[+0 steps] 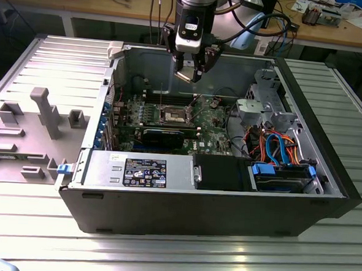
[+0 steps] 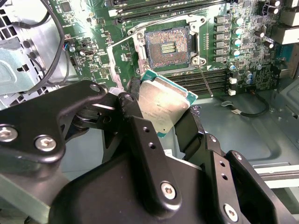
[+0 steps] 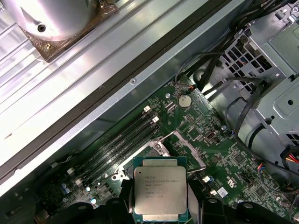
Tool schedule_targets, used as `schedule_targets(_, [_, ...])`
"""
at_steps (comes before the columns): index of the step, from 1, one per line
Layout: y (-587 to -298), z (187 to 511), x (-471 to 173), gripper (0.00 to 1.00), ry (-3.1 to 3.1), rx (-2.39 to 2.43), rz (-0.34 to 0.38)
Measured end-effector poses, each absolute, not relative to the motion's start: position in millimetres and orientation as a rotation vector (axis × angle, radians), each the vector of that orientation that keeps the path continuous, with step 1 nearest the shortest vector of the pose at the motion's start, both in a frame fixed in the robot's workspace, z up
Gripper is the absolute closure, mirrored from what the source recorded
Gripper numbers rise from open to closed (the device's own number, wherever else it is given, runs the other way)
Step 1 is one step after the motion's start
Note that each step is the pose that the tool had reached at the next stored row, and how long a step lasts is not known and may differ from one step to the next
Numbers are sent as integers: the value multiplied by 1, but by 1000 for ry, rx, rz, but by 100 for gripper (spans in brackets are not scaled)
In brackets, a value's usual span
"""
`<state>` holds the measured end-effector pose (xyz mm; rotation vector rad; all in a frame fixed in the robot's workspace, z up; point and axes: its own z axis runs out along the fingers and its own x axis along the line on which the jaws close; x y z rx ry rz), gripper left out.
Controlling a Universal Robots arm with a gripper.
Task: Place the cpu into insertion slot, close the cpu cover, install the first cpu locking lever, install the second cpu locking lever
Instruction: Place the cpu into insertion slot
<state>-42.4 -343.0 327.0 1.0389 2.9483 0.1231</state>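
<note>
My gripper (image 1: 188, 73) hangs over the open computer case, shut on the cpu (image 1: 184, 75), a flat square chip with a silvery-tan top. In both wrist views the black fingers (image 2: 135, 116) clamp two opposite edges of the cpu (image 2: 163, 103) (image 3: 160, 189). The insertion slot (image 2: 168, 45) lies bare on the green motherboard below and beyond the chip, its dark pin field showing, and it appears in the exterior view as a small square (image 1: 173, 115). The cpu cover (image 2: 111, 65) stands swung open at one side of the slot. A thin locking lever (image 2: 204, 79) sticks up loose beside it.
Long memory slots (image 2: 210, 77) run beside the socket. A drive cage (image 1: 266, 107) and coloured cables (image 1: 278, 147) fill the case on the exterior view's right. The power supply (image 1: 139, 170) lies along the near wall. A grey fixture plate (image 1: 34, 126) lies on the exterior view's left.
</note>
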Motion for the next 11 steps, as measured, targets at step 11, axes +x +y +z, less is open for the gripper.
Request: schedule_targets(11, [-343, 327, -42, 45, 2930, 1031, 24])
